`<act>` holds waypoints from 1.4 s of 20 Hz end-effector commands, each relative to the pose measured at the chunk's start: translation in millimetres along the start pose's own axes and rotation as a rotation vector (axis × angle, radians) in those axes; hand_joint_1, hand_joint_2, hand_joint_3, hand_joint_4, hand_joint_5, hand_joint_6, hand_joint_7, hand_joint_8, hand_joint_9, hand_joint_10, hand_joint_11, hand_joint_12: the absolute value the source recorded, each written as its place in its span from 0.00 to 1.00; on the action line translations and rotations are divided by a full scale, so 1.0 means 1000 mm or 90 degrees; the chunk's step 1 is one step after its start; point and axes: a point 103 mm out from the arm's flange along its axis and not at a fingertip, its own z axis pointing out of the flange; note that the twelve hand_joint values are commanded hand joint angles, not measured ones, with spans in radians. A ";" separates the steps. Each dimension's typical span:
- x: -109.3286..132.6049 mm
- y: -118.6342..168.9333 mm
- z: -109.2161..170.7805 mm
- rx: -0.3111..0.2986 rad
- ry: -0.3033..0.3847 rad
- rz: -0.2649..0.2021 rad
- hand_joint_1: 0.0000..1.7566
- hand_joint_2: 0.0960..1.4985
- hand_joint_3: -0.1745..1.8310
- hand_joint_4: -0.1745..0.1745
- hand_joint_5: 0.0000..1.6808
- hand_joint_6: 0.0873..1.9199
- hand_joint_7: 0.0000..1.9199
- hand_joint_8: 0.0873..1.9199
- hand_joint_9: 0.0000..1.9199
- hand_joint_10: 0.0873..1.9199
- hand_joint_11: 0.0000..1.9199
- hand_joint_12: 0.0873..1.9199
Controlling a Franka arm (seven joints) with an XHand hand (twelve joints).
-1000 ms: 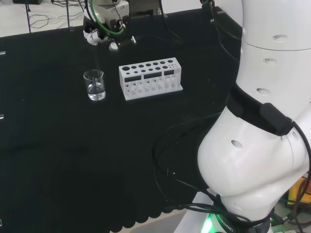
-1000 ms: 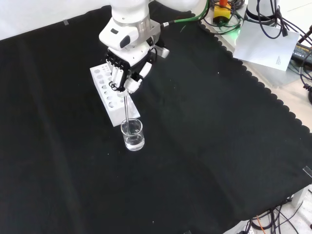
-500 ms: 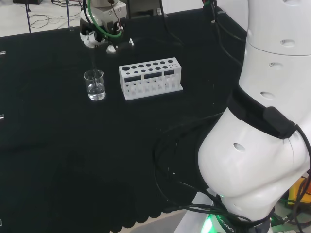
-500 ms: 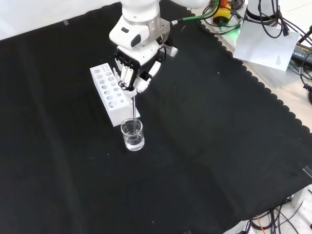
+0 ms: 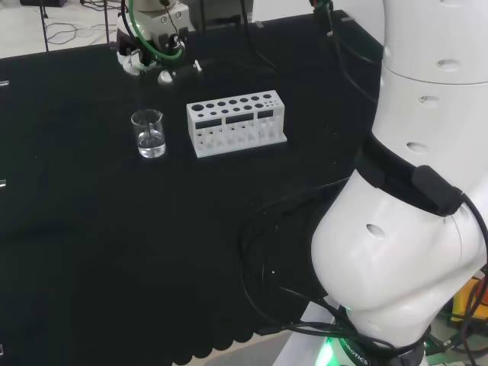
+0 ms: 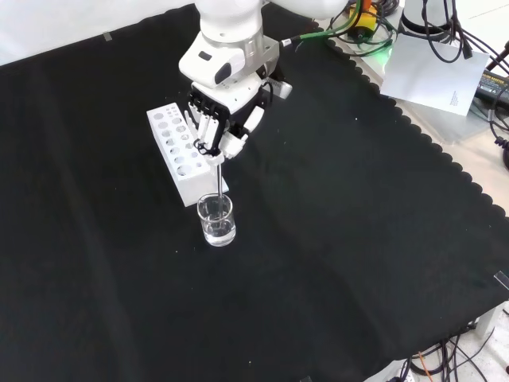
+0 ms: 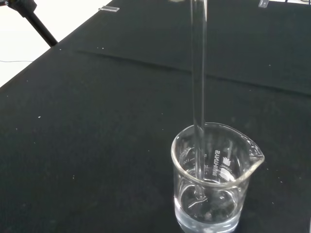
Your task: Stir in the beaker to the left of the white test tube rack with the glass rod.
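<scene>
The hand pinches the glass rod in curled fingers, its tip down in the beaker (some clear liquid inside) just beside the white rack. Since a second ago the hand has shifted a little; the beaker stays put.

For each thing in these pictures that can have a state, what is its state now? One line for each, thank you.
Hand: fingers curled round the top of the glass rod, above the beaker.
Glass rod: held nearly upright, its lower end inside the beaker near the bottom.
Beaker: upright on the black cloth, a little clear liquid at the bottom, spout intact.
White test tube rack: upright beside the beaker, no tubes seen in its holes.
</scene>
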 end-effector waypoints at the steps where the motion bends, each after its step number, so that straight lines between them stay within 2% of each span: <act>1: -0.001 0.007 0.003 0.000 0.001 -0.010 0.75 0.73 0.00 0.00 0.67 0.26 0.63 0.46 0.85 0.47 0.88 0.39; 7: -0.017 0.008 0.002 -0.002 0.003 0.001 0.75 0.73 0.00 0.00 0.67 0.26 0.63 0.46 0.85 0.47 0.88 0.39; 12: -0.025 -0.002 0.001 0.002 0.004 0.015 0.75 0.73 0.00 0.00 0.67 0.26 0.64 0.46 0.85 0.47 0.88 0.39; 20: -0.003 -0.012 -0.001 0.005 0.012 -0.003 0.75 0.73 0.00 0.00 0.67 0.26 0.64 0.46 0.85 0.47 0.88 0.39; 22: 0.003 -0.006 0.000 0.013 -0.002 -0.004 0.75 0.73 0.00 0.00 0.67 0.26 0.64 0.46 0.85 0.47 0.88 0.39; 23: 0.003 -0.006 0.001 0.007 0.004 -0.014 0.75 0.73 0.00 0.00 0.67 0.26 0.64 0.46 0.85 0.47 0.88 0.39; 25: 0.005 -0.005 0.002 0.004 0.007 -0.014 0.75 0.73 0.00 0.00 0.67 0.26 0.64 0.46 0.85 0.47 0.88 0.39; 28: 0.006 0.010 0.009 0.010 0.019 -0.007 0.75 0.73 0.00 0.00 0.67 0.26 0.64 0.46 0.85 0.47 0.88 0.39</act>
